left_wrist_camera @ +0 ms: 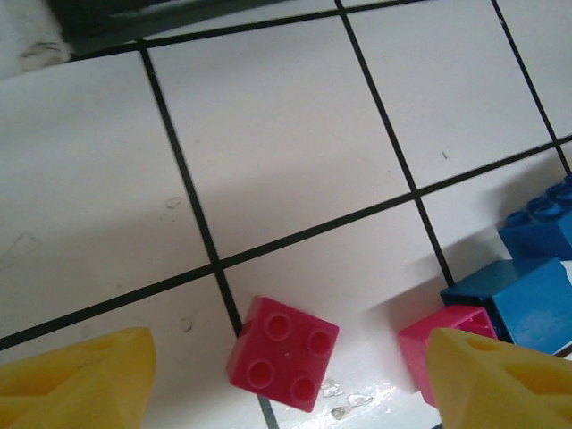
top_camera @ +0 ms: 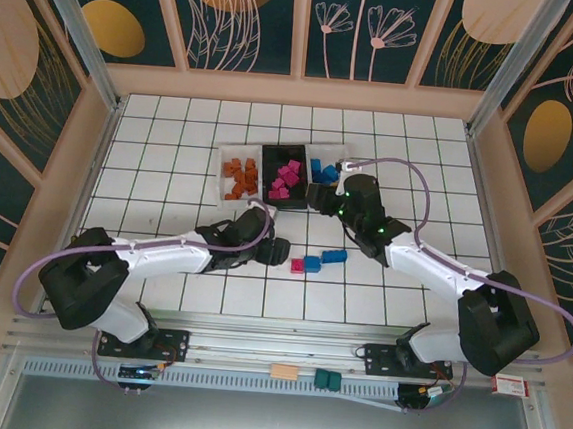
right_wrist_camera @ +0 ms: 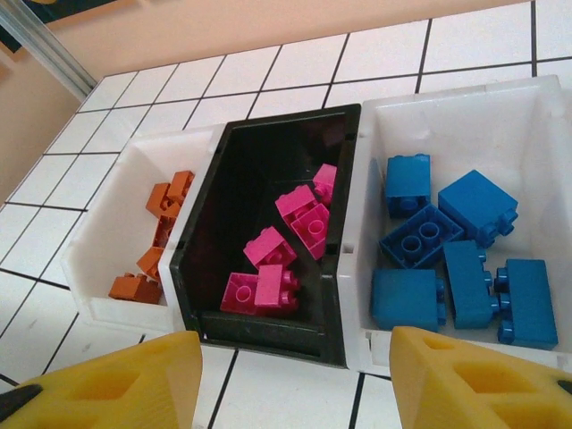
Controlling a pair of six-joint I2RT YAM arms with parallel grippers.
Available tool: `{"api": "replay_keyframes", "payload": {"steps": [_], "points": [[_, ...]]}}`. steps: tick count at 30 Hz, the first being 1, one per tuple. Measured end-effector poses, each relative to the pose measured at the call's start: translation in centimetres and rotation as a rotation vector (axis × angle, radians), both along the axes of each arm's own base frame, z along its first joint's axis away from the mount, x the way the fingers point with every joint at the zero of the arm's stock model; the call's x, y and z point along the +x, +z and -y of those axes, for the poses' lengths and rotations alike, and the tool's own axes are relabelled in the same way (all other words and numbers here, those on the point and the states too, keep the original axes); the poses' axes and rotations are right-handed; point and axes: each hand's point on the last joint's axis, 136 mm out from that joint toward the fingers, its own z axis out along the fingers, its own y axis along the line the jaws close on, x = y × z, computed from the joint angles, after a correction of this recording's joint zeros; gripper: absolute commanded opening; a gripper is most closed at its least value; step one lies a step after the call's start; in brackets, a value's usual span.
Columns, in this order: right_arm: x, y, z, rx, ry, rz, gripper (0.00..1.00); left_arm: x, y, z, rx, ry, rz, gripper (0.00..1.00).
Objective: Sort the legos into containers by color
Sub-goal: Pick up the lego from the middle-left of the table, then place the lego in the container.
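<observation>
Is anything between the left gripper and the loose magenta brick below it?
Nothing visible does. The small magenta four-stud plastic brick lies on bare white tile between the open fingers of the left gripper; a second magenta brick and a blue brick sit beside one finger.

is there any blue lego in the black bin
No, the black bin holds just pink legos; the blue legos lie in the white bin beside it.
</observation>
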Motion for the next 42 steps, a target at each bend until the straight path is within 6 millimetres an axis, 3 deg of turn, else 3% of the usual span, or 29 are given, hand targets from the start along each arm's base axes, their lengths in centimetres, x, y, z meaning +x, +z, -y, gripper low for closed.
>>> {"api": "replay_keyframes", "payload": {"steps": [2,8,18,24,28,32,34,36,38,42], "points": [[0.0,-0.1,0.1,-0.002,-0.001,-0.003,0.58,-0.2,-1.0,0.1,0.016,-0.011,-0.019,0.76],[0.1,-0.2,0.4,-0.002,-0.009,-0.002,0.58,-0.9,-4.3,-0.1,0.092,-0.028,-0.069,0.61],[0.4,0.1,1.0,0.003,-0.024,0.004,0.58,-0.3,-4.5,-0.7,0.126,-0.01,-0.043,0.32],[0.0,0.1,1.3,0.006,-0.028,0.003,0.58,0.2,-3.2,-0.2,0.114,-0.011,-0.027,0.29],[-0.6,0.0,1.8,0.015,-0.032,0.001,0.58,3.5,1.7,2.1,0.053,0.006,0.064,0.27],[-1.3,-0.6,2.3,0.017,-0.036,-0.011,0.58,9.7,8.0,3.1,-0.055,0.089,0.183,0.26],[-1.7,-0.9,2.6,0.014,-0.038,-0.021,0.58,12.6,9.3,3.0,-0.073,0.126,0.217,0.26],[-2.2,-1.3,2.9,0.012,-0.039,-0.029,0.58,15.2,9.2,3.0,-0.063,0.155,0.229,0.25],[-2.7,-1.7,3.2,0.009,-0.04,-0.041,0.58,17.0,7.8,3.5,-0.036,0.162,0.217,0.24],[-3.7,-2.2,3.8,0.012,-0.043,-0.055,0.58,18.5,4.2,3.8,0.022,0.166,0.164,0.26]]}}
